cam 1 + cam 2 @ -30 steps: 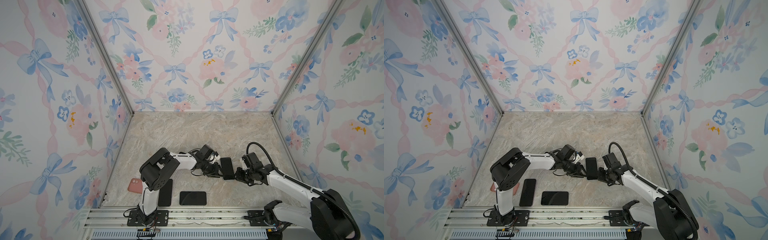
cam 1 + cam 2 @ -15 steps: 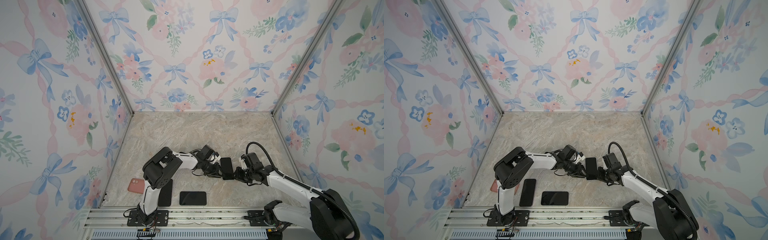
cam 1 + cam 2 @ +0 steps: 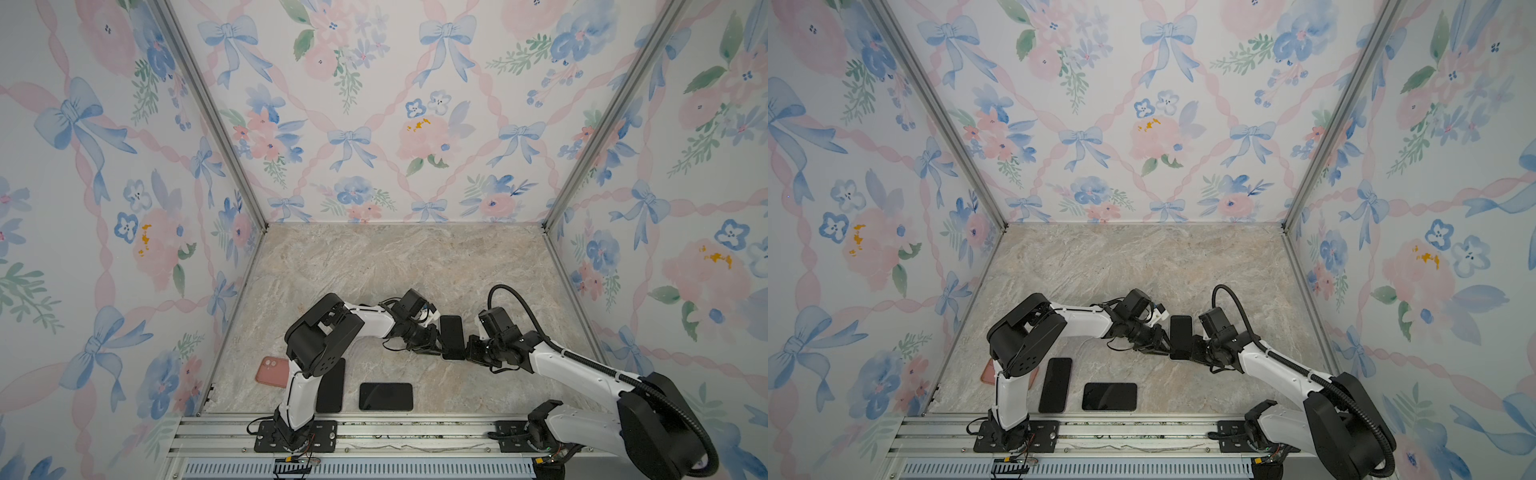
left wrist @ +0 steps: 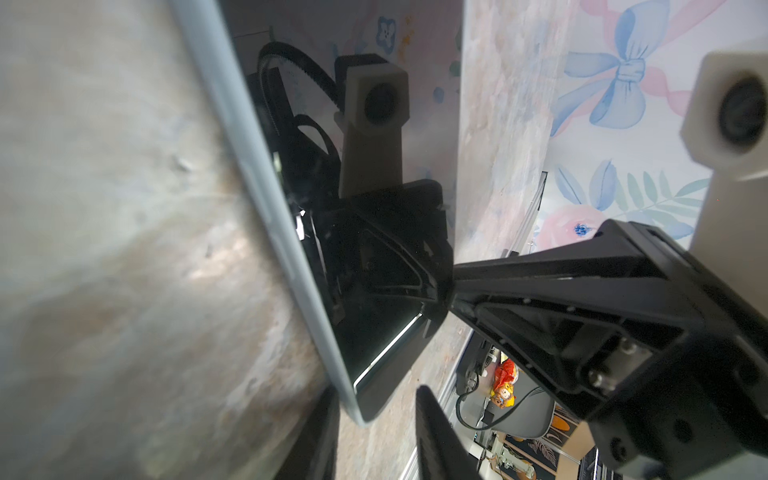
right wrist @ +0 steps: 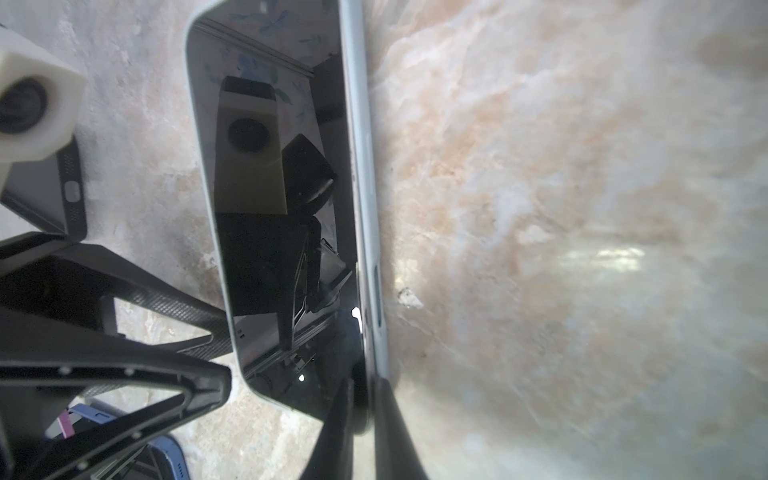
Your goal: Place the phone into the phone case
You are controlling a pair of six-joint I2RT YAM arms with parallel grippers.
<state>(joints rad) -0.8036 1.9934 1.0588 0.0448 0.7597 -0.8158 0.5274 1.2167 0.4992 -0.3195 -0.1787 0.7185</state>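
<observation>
case: pink phone case (image 3: pixel 272 371) lies on the table (image 3: pixel 374 266) at far left, by the left arm's base; that arm hides part of it in both top views
spares: second phone (image 3: pixel 333 388) lies lengthwise just right of the case; third phone (image 3: pixel 385 397) lies crosswise beside it, dark screen up, both near the front rail
left gripper: left gripper (image 3: pixel 439 347) is at the phone's left long edge, near its lower end
left fingers: fingers (image 4: pixel 436 436) stand partly apart and straddle the phone's corner; one is against the back, the other is clear of the screen, so not clamped
phone: phone (image 3: pixel 452 334) sits mid-table between the two grippers, well apart from the case, long axis pointing away from the rail, dark screen (image 5: pixel 270 249) towards the camera head; cannot tell if it is off the table
right gripper: right gripper (image 3: pixel 466 353) is at the phone's right long edge, low end
right fingers: fingers (image 5: pixel 395 436) are pinched tight on the phone's thin edge, one each side
task state: phone not in the case
</observation>
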